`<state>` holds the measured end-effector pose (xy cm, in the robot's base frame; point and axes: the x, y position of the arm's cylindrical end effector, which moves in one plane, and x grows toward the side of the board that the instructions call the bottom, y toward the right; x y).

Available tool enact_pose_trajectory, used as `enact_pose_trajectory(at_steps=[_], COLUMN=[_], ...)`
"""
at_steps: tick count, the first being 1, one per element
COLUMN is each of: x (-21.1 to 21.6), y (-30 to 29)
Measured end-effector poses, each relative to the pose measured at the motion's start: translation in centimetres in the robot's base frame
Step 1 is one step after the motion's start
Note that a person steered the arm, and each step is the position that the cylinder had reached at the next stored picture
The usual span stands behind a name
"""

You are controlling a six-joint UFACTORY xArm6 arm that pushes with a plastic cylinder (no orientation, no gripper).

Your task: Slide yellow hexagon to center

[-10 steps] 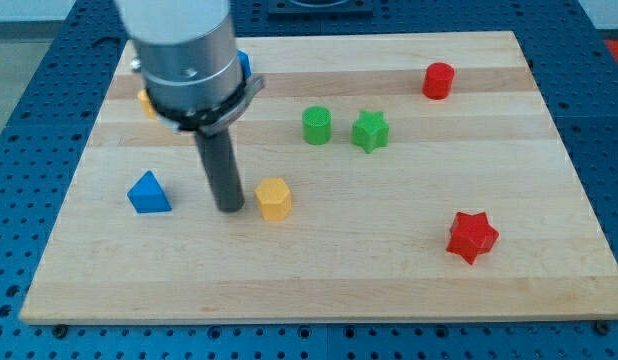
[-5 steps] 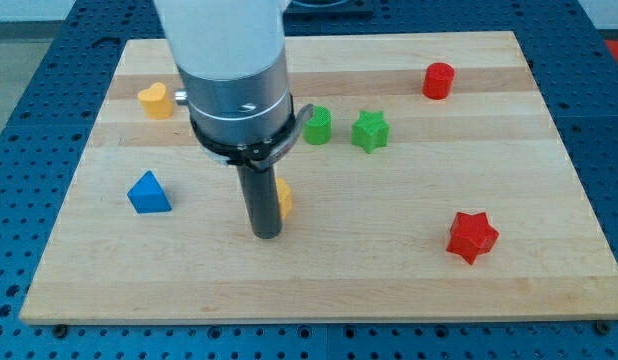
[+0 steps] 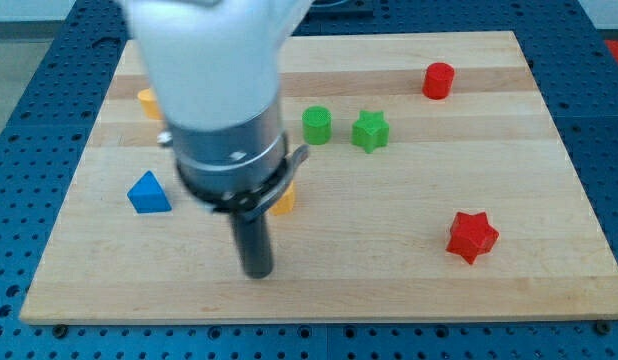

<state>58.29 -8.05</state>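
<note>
- my tip [image 3: 257, 272] rests on the wooden board [image 3: 409, 270], below the yellow hexagon [image 3: 284, 201] toward the view's bottom and apart from it; it is a plain rod with no jaws.
- the yellow hexagon lies left of the board's middle, mostly hidden behind the arm's body.
- blue triangle [image 3: 148, 192] sits to the view's left.
- green cylinder [image 3: 316, 125] and green star [image 3: 369, 131] stand side by side above.
- red star [image 3: 472, 236] lies at the right, red cylinder [image 3: 439, 79] at top right.
- a yellow block [image 3: 147, 101] peeks out at upper left; shape unclear.
</note>
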Motion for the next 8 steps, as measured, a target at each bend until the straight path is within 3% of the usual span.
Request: enact_pose_trajectory(at_steps=[1, 2, 8], x=[-3.3, -11.6, -12.2], y=[-0.9, 0.1, 4.1])
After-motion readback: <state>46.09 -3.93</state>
